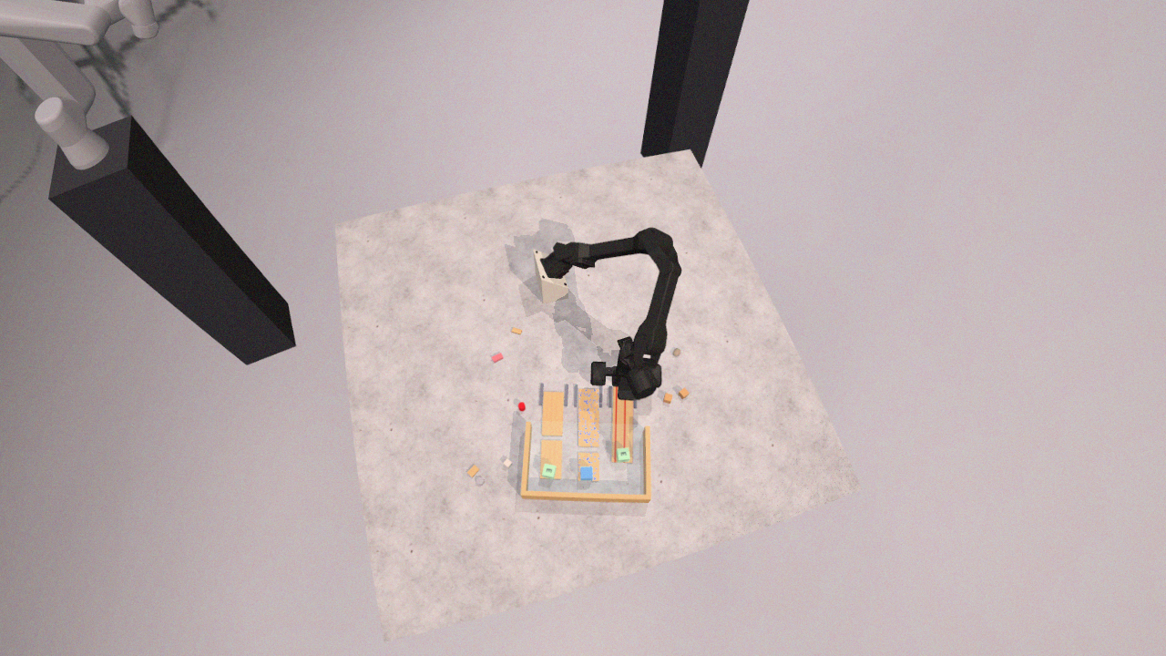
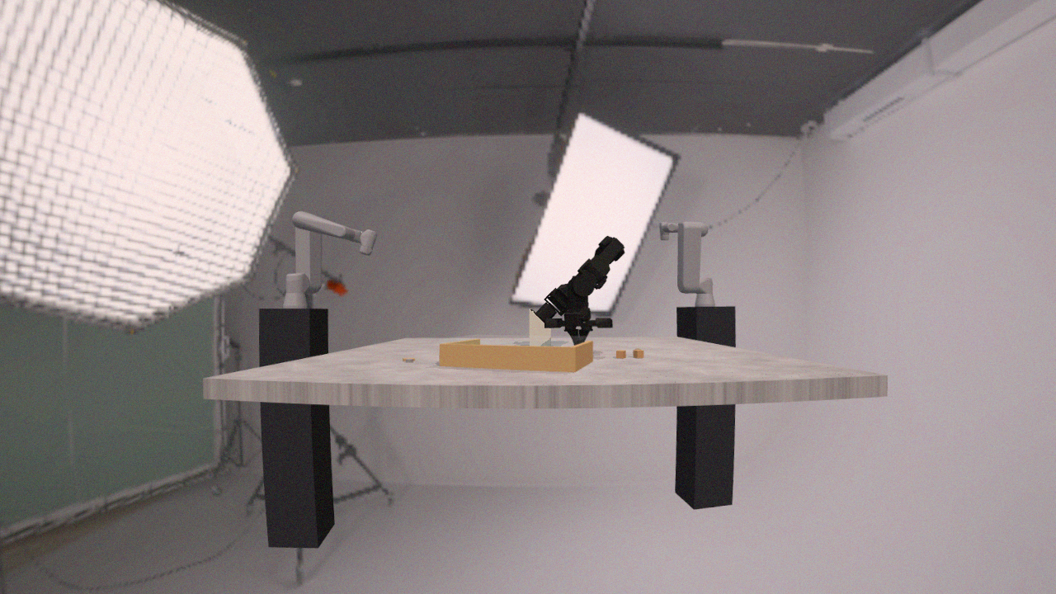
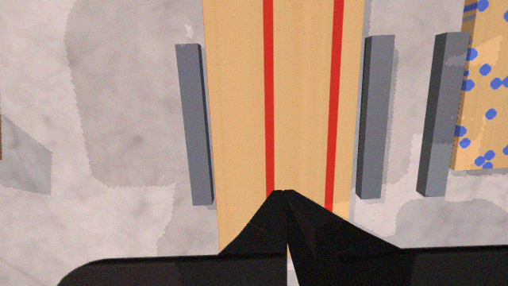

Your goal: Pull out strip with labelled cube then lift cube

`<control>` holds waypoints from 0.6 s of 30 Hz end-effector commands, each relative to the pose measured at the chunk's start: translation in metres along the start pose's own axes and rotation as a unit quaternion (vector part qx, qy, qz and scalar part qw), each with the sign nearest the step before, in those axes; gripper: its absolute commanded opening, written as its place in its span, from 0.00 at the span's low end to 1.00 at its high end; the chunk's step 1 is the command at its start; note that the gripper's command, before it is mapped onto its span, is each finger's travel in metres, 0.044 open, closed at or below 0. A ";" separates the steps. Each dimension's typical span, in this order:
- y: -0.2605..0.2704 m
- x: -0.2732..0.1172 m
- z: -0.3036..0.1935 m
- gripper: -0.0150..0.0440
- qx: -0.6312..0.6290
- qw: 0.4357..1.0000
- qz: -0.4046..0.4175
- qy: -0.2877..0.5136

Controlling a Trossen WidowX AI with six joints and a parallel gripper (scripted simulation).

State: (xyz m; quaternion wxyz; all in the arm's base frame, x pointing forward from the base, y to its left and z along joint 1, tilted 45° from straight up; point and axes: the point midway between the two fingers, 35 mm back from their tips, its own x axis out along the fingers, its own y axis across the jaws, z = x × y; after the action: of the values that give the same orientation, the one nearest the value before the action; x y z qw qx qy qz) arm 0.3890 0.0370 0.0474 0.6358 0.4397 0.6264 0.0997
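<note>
A red-striped wooden strip (image 1: 620, 424) (image 3: 302, 99) shows no gap and carries a green labelled cube (image 1: 623, 454) at its far end. A blue-dotted strip (image 1: 588, 420) (image 3: 486, 95) has a gap and carries a blue cube (image 1: 586, 473). A plain strip (image 1: 552, 412) also has a gap; its far piece carries another green labelled cube (image 1: 548, 470). My gripper (image 3: 282, 200) is shut, with nothing seen between the fingertips. The tips are over or on the red-striped strip near its near end; whether they touch it I cannot tell. The arm hides that end in the top view.
A low wooden wall (image 1: 585, 497) (image 2: 509, 356) encloses the far ends of the strips on three sides. Grey guide blocks (image 3: 194, 123) (image 3: 376, 119) flank the red-striped strip. Orange cubes (image 1: 683, 393) (image 2: 638, 353) lie to its right. A red piece (image 1: 521, 405) lies left of the strips.
</note>
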 end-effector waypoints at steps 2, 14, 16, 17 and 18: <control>-0.002 0.006 -0.013 0.25 0.005 1.000 -0.003 0.009; -0.003 0.006 -0.031 0.25 0.005 1.000 -0.003 0.010; -0.003 0.006 -0.034 0.25 0.005 1.000 -0.003 0.010; -0.003 0.006 -0.036 0.25 0.005 1.000 -0.003 0.010; -0.003 0.006 -0.037 0.25 0.005 1.000 -0.003 0.010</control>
State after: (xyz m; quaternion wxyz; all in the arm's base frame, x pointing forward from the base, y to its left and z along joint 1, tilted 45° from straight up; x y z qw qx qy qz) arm 0.3649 0.0488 0.0523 0.6357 0.4405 0.6259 0.1000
